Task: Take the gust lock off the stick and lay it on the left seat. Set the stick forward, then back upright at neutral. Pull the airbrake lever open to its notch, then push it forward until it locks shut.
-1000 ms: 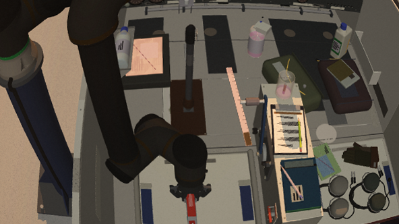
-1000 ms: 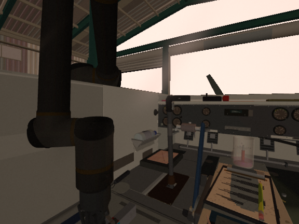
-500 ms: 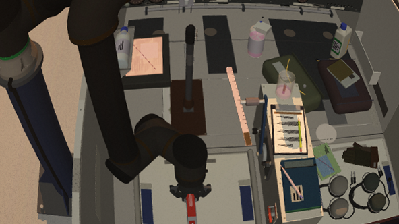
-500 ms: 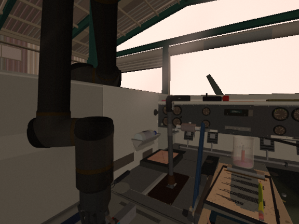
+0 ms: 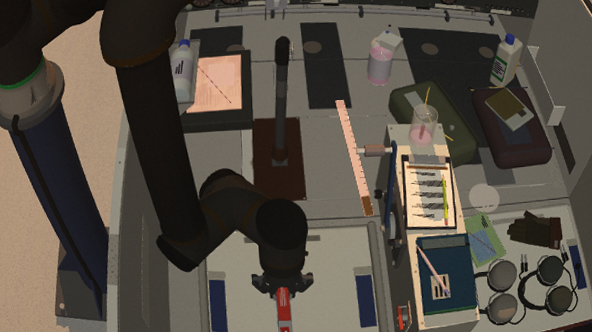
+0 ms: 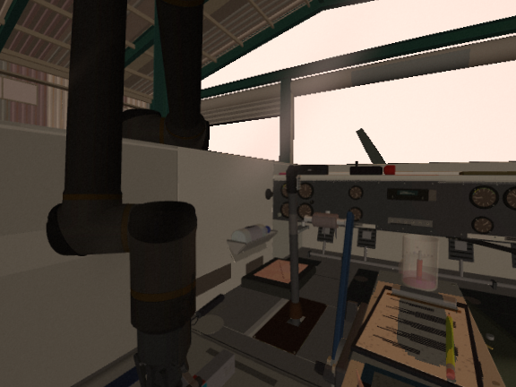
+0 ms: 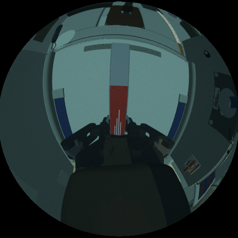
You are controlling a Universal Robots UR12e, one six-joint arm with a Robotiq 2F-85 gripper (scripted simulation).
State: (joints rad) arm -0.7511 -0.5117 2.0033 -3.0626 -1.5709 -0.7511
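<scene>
On the left seat [image 5: 286,291] at the near end of the cockpit, the red and grey gust lock [image 5: 284,314] lies flat along the cushion's middle and is held at its red end by my gripper [image 5: 282,288], which is closed around it. In the wrist camera the gust lock [image 7: 118,95] runs straight away from my gripper [image 7: 118,125]. The stick [image 5: 281,94] stands upright on its brown floor plate ahead of the seat. The blue airbrake lever [image 5: 391,182] rises beside the centre console.
A beaker [image 5: 423,125] of pink liquid stands on the console above a clipboard [image 5: 429,192]. A ruler [image 5: 354,156] lies between stick and console. Bottles [image 5: 181,68], headsets [image 5: 529,286] and gloves [image 5: 535,229] lie around the cockpit. Blue belt straps [image 5: 217,304] flank the seat.
</scene>
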